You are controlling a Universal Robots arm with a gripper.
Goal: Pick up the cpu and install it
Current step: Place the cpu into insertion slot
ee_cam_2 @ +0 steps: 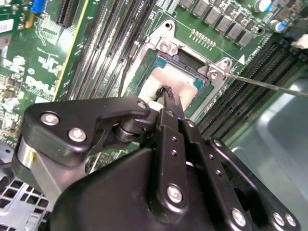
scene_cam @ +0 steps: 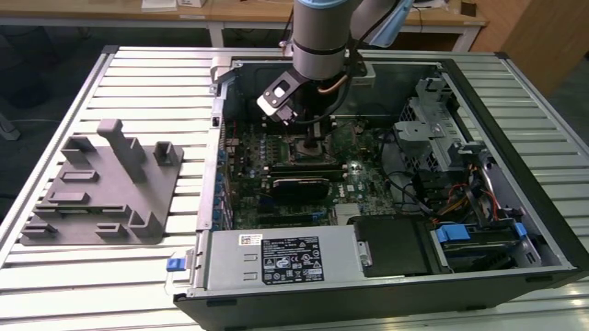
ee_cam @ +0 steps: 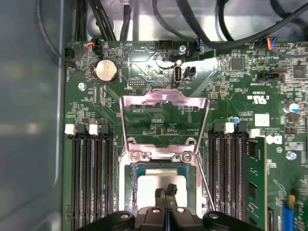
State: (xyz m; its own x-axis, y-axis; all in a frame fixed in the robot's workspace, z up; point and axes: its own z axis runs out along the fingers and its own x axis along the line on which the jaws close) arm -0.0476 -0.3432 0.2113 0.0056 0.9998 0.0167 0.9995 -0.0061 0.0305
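In the exterior view my gripper [scene_cam: 307,134] hangs low inside the case [scene_cam: 515,89]. In the second wrist view my fingers [ee_cam_2: 168,108] are pressed together, gripping nothing, tips at the cpu [ee_cam_2: 182,88]. In the first wrist view it lies flat in its socket [ee_cam: 126,192].

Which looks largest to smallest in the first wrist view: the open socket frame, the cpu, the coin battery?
1. open socket frame
2. cpu, partly hidden behind the gripper, so this ranking is unsure
3. coin battery, clearly smallest
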